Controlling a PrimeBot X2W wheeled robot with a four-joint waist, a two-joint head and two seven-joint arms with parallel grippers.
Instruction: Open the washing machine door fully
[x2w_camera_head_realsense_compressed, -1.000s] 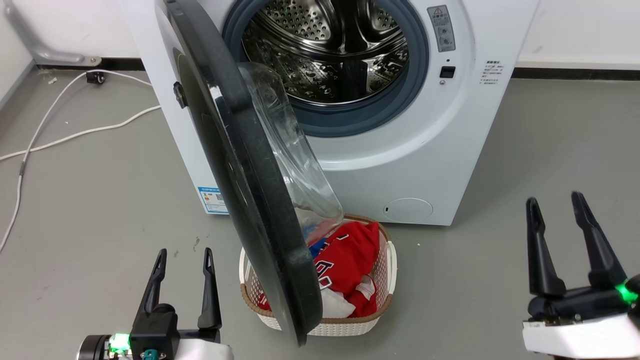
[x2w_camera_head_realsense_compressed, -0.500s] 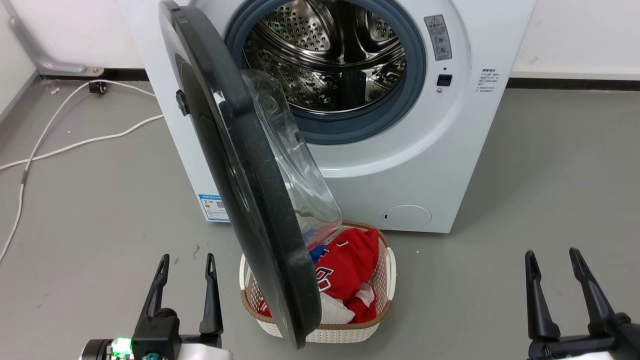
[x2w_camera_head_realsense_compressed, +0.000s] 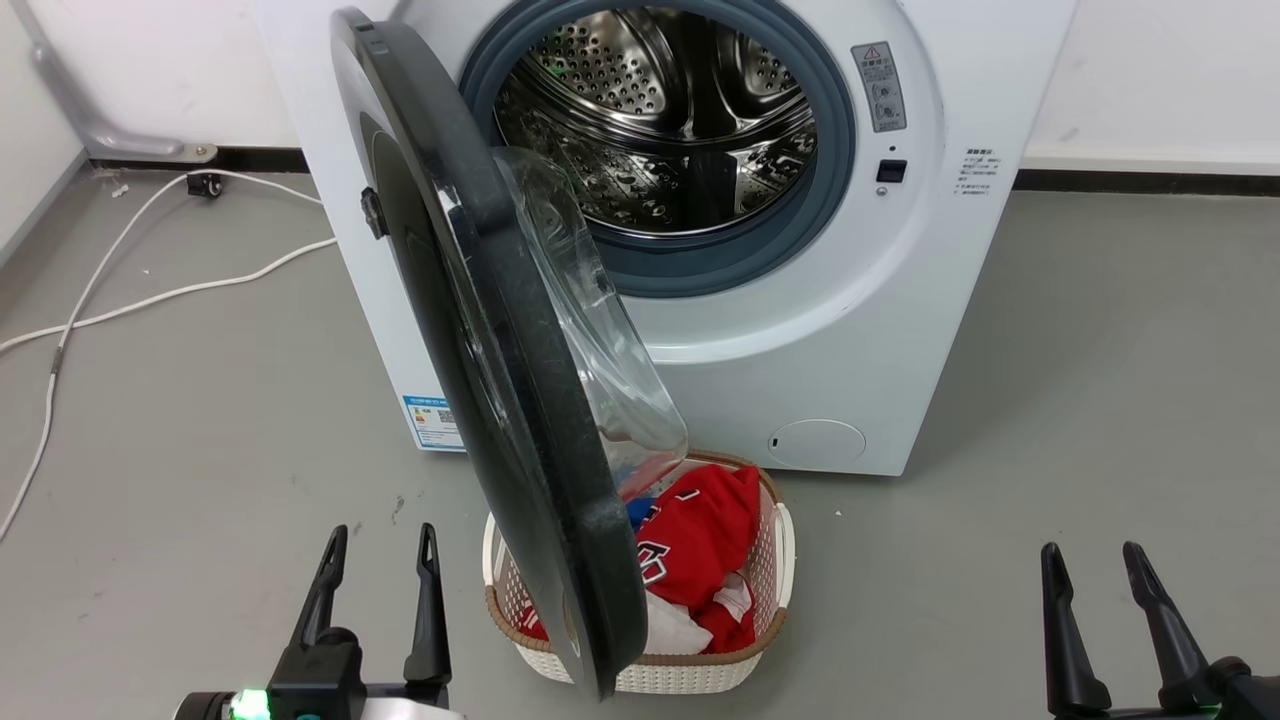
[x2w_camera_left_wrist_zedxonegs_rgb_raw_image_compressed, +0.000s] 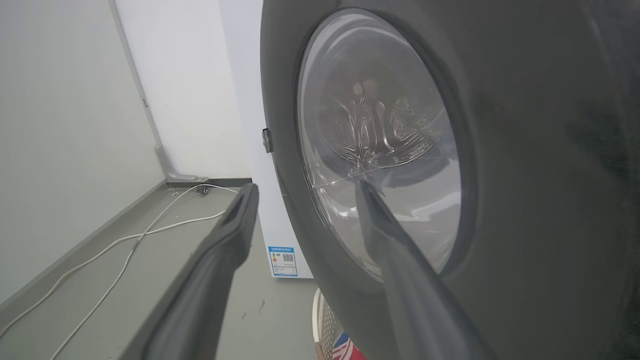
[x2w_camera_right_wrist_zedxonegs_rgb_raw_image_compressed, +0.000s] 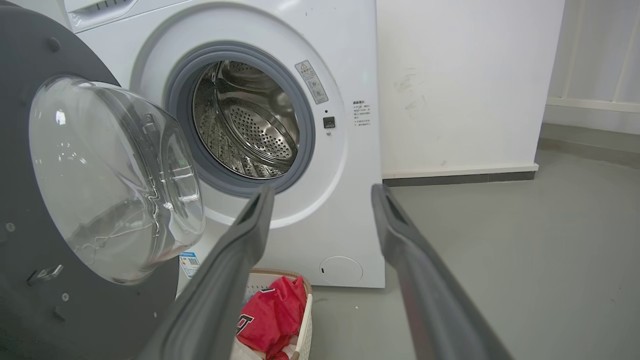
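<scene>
Right gripper (x2w_camera_head_realsense_compressed: 1089, 550) has been lowered, released. The washing machine door (x2w_camera_head_realsense_compressed: 510, 400) rim is located right of left gripper (x2w_camera_head_realsense_compressed: 384, 530), likewise released; outer face is shown wrist-side.

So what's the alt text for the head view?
The big black washing machine door hangs partly open over a basket of red clothes; the left hand and right hand sit open, low, touching nothing.
</scene>
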